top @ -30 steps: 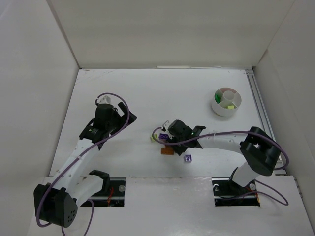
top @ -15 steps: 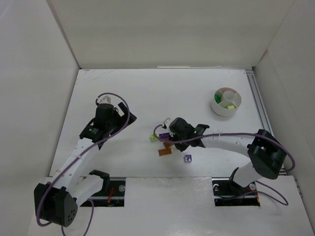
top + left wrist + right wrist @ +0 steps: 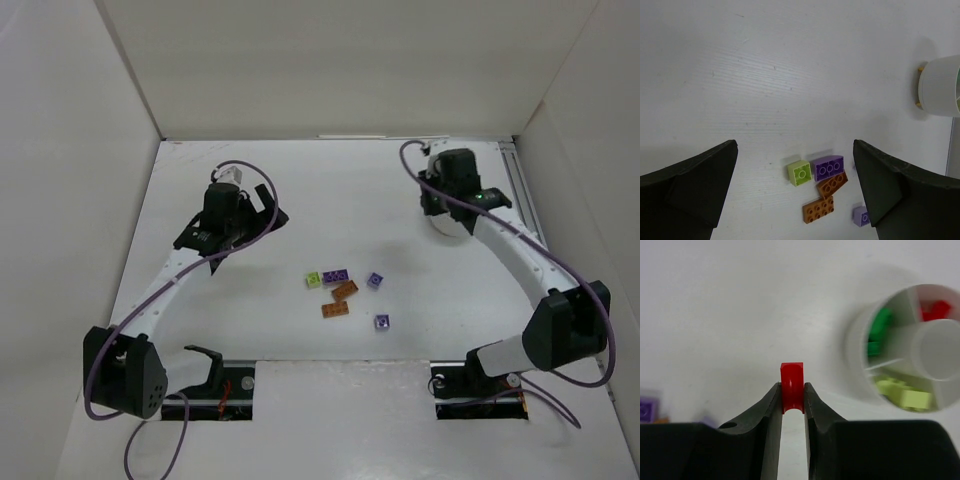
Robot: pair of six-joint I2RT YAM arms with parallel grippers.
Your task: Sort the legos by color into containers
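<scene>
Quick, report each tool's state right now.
Left tool: open, holding nothing.
Right tool: shut on a red lego.

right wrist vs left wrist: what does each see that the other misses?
Right wrist only: red lego pinched in the right jaws; white dish compartments holding green legos, yellow-green legos and a sorted red lego. Left wrist only: loose yellow-green lego, two whole orange-brown legos, left jaws wide open. Shared: dish, table, a purple lego, blurred at right wrist's edge.
</scene>
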